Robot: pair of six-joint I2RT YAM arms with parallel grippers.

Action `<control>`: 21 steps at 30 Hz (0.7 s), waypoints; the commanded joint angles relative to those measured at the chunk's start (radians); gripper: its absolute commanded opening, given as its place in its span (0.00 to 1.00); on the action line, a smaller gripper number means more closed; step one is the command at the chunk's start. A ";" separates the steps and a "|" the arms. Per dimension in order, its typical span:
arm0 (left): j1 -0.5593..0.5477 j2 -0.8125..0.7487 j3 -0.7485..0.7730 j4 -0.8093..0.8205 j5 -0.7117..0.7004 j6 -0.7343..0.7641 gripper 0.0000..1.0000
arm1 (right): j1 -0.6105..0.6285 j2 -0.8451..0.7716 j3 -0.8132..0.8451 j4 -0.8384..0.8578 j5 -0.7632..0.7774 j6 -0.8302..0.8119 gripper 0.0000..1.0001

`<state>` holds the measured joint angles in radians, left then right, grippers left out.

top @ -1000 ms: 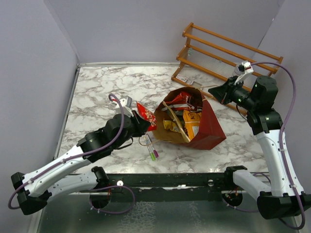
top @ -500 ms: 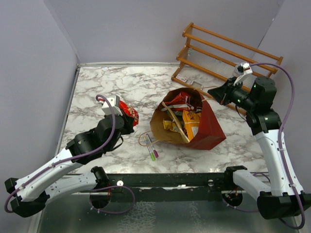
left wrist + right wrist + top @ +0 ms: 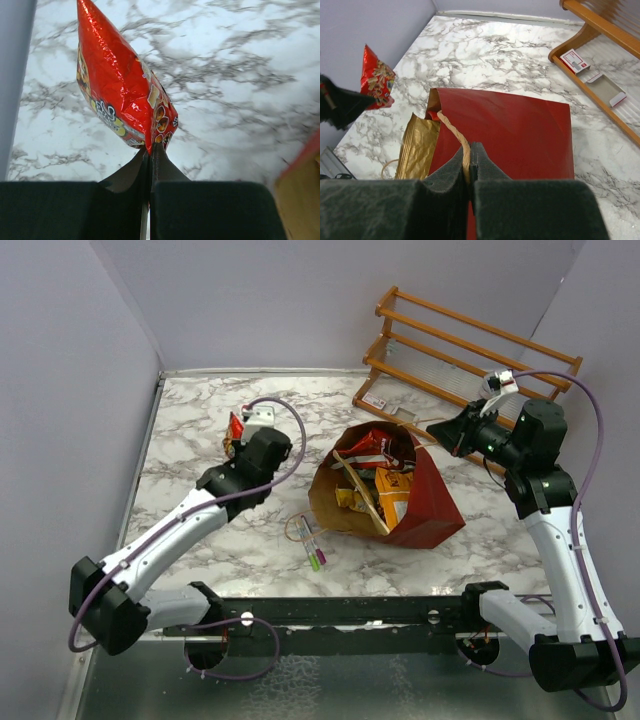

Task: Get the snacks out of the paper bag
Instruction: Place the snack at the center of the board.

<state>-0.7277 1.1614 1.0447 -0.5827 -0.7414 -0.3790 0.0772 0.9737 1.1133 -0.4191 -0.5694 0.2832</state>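
The paper bag lies tipped on its side on the marble table, red outside and brown within, its mouth gaping toward the left arm's side. Out beyond that mouth, well apart from the bag, the left gripper hangs over the table with its jaws clenched on the crimped edge of a small red packet — the packet juts out from the fingertips and looks to be held off the marble, with nothing else touching it. Inside the bag sit the other snacks: a red chip bag high in the mouth; an orange packet below it; a gold one pressed against the kraft lining. At the bag's far rim, on the side away from the mouth, the right gripper is pinched tight on the thin string handle — the cord runs from between the pads up to the rim. Two marker pens lie on the table just beside the bag's mouth; a wooden rack stands behind the bag, near the wall.
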 commanded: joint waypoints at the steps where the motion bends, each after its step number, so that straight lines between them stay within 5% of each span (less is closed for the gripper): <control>1: 0.170 0.123 0.038 0.088 0.086 0.084 0.00 | -0.001 -0.021 0.003 0.036 -0.002 0.007 0.01; 14: 0.418 0.797 0.531 0.033 -0.217 0.316 0.00 | 0.016 -0.044 -0.026 0.054 0.009 0.011 0.01; 21: 0.495 0.946 0.573 0.266 -0.328 0.554 0.00 | 0.039 -0.051 -0.034 0.048 0.038 0.000 0.01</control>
<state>-0.2646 2.0701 1.5955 -0.4793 -0.9310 -0.0208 0.1043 0.9394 1.0889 -0.3946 -0.5686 0.2935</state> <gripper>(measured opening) 0.020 0.017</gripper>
